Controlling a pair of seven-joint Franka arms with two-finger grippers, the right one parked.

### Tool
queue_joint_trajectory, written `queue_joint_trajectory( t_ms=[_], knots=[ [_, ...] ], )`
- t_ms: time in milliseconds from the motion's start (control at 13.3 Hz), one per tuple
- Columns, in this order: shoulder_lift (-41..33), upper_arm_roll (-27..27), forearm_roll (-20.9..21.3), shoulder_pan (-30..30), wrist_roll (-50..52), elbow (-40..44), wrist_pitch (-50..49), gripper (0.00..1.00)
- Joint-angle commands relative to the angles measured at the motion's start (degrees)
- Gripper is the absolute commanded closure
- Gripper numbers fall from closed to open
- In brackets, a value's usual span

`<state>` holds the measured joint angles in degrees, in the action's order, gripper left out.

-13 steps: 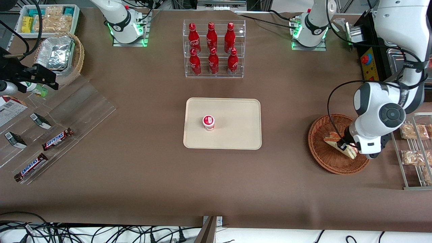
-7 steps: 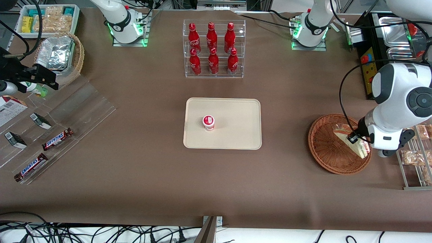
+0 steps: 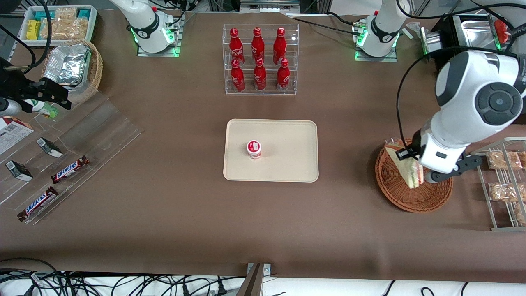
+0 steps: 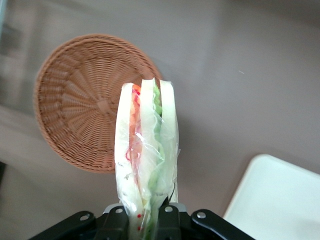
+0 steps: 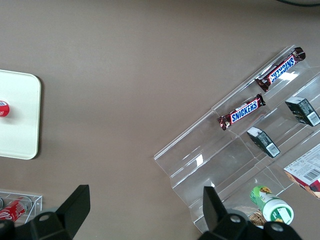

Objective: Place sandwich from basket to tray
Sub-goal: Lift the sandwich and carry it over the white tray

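My left gripper (image 3: pixel 411 161) is shut on the sandwich (image 3: pixel 407 168), a wrapped triangular wedge with white bread and red, green and orange layers. It holds the sandwich lifted above the round brown wicker basket (image 3: pixel 394 193), at the basket's edge toward the tray. In the left wrist view the sandwich (image 4: pixel 145 160) stands upright between my gripper's (image 4: pixel 146 220) fingers, with the empty basket (image 4: pixel 85 115) below. The cream tray (image 3: pixel 287 164) lies at the table's middle, and a corner of the tray (image 4: pixel 280 200) shows in the wrist view too.
A small red-and-white cup (image 3: pixel 254 149) stands on the tray. A clear rack of red bottles (image 3: pixel 259 57) stands farther from the camera than the tray. A wire rack with beige snack packets (image 3: pixel 505 181) is beside the basket. Candy bars (image 3: pixel 70 169) lie on clear shelves toward the parked arm's end.
My gripper has lifted the sandwich out of the basket and swung it toward the tray side; the sandwich now hangs upright above the basket's edge.
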<state>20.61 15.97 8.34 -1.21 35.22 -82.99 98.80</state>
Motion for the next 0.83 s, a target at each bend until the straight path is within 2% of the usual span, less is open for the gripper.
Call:
queue_joint_trajectory(
  t_ms=[0, 451, 752],
  knots=[
    [0.4, 5.2, 0.71, -0.37, -3.92, 2.04, -2.3, 1.0],
    [1.1, 15.49, 1.5, 0.67, -3.76, 0.38, -2.3, 1.0],
    [2.06, 15.5, 1.59, 4.19, -3.58, 0.02, -2.12, 1.0]
  ],
)
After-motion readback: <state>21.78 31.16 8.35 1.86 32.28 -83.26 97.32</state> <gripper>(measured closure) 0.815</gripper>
